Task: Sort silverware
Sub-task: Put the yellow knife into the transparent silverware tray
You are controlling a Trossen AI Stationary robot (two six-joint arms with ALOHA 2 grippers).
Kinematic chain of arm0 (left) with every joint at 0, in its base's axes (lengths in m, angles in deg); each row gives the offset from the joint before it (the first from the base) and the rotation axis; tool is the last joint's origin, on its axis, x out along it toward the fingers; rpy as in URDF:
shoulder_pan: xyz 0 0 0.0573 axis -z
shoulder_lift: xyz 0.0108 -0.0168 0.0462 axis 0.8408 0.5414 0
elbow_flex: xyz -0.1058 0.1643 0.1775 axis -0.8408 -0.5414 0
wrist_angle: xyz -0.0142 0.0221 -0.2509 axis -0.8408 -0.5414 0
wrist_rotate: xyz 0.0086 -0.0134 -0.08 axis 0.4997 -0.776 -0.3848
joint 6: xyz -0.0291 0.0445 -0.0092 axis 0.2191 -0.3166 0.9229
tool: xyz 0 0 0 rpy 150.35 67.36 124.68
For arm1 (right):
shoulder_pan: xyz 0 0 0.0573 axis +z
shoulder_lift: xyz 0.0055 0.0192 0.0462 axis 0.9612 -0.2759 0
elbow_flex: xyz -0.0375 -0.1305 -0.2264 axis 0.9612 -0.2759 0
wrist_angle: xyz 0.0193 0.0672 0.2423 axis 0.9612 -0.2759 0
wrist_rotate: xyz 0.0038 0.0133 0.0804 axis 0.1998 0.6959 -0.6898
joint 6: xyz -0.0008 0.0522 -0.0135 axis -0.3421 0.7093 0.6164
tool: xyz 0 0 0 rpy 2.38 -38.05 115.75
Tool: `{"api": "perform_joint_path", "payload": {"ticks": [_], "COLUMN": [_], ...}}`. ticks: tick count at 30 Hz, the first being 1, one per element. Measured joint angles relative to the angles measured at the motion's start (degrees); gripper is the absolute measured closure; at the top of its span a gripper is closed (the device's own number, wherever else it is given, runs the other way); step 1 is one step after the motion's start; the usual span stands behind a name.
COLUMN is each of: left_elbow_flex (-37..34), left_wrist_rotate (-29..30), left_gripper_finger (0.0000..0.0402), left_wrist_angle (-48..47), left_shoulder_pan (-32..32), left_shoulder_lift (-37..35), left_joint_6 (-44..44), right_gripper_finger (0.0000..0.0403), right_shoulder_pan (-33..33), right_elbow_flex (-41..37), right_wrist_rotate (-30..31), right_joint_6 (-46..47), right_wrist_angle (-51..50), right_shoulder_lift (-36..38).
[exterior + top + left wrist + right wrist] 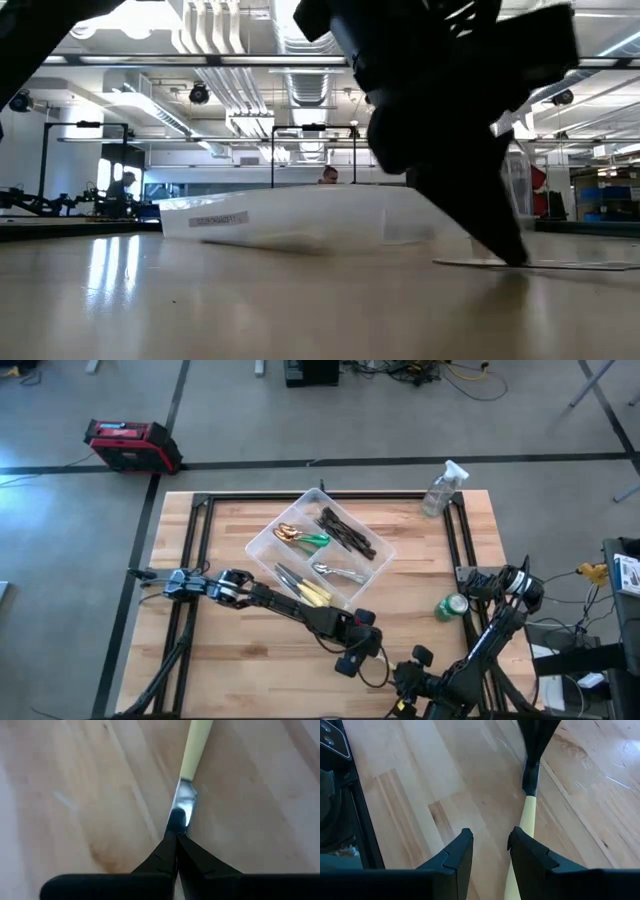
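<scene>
While overhead hides it, left pincer [176, 836] pinches the knife [192, 760]; right pincer [490, 845] gapes.

silverware [340, 532] in tray [262, 543] mid-table; bottle [441, 490] & can [449, 607] to its right.

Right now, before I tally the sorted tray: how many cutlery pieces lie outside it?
1: a cream-handled knife on the table, its blade end pinched by the left gripper. More may be hidden under the arms.
</scene>
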Motion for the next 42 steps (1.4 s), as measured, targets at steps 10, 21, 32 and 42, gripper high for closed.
{"api": "perform_joint_path", "payload": {"ticks": [10, 21, 32, 42], "left_elbow_flex": [-0.66, -1.11, -1.34, -1.23], "left_wrist_rotate": [5.92, 8.04, 7.51, 6.82], "left_gripper_finger": [0.0402, 0.0402, 0.0402, 0.0402], "left_wrist_angle": [-11.28, -19.25, -22.04, -21.53], "left_shoulder_pan": [-0.66, -0.83, -1.81, 1.42], "left_shoulder_lift": [-0.59, -2.68, -6.1, -9.57], "left_joint_6": [1.33, 4.23, 5.64, 8.08], "right_gripper_finger": [0.0269, 0.0194, 0.0161, 0.0181], "right_shoulder_pan": [2.65, 9.09, 8.04, 4.51], "right_elbow_flex": [2.02, 1.99, 3.19, 2.44], "right_wrist_rotate": [-1.17, 16.53, 28.03, 29.67], "right_joint_6": [4.81, 16.5, 24.64, 31.71], "right_wrist_angle": [-4.7, -9.43, -8.05, -22.79], "right_shoulder_lift": [0.07, -7.18, -21.02, -17.74]}}
